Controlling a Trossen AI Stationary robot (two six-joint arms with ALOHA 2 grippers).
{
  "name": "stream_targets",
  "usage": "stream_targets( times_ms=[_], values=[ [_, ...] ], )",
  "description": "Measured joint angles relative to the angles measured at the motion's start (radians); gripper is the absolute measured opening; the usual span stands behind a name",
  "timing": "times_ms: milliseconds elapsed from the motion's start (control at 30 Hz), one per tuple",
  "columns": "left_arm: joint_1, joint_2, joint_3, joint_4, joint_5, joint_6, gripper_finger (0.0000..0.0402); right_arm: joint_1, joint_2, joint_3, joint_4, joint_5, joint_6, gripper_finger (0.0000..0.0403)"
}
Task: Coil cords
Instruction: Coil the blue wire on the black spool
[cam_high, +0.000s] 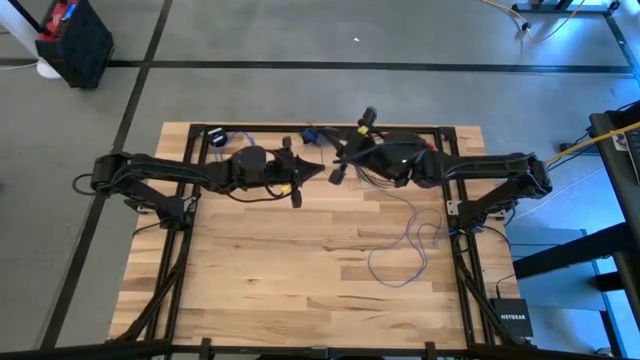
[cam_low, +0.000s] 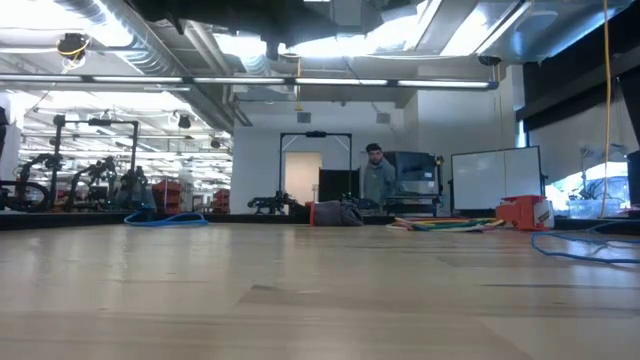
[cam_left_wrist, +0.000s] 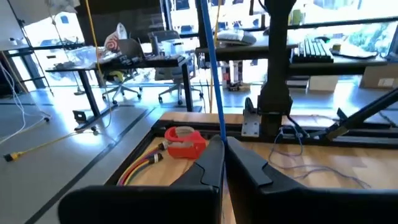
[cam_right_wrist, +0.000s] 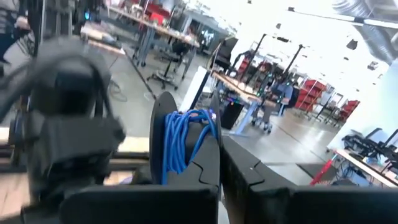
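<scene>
Left gripper (cam_high: 318, 170) sits at upper centre of the high view, fingers closed on a thin blue cable. Right gripper (cam_high: 340, 163) faces it from just beside, likewise closed; the two tips do not touch.

The thin wire (cam_high: 408, 245) lies loose on the wooden surface (cam_high: 250, 270) at centre right of the high view, in squiggly loops below the right arm. Its upper run disappears under that arm; no end piece can be made out.

The right wrist view shows a bundle of blue cord (cam_right_wrist: 183, 140) just past the closed fingers; contact is unclear.

In the left wrist view a blue cable (cam_left_wrist: 211, 68) rises straight out of frame, top cut off.
</scene>
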Motion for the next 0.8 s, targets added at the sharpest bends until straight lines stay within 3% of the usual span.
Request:
stream_targets(
  times_ms=[500,800],
  values=[
    [0.0,0.002,-0.003,-0.028,-0.005,0.035,0.0005,0.012,-0.08,0.004,0.061,-0.024,-0.02,0.0003],
    [0.023,-0.003,-0.004,-0.102,-0.158,0.139,0.0005,0.124,-0.072,0.004,-0.059,-0.139,-0.021,0.0003]
  ],
)
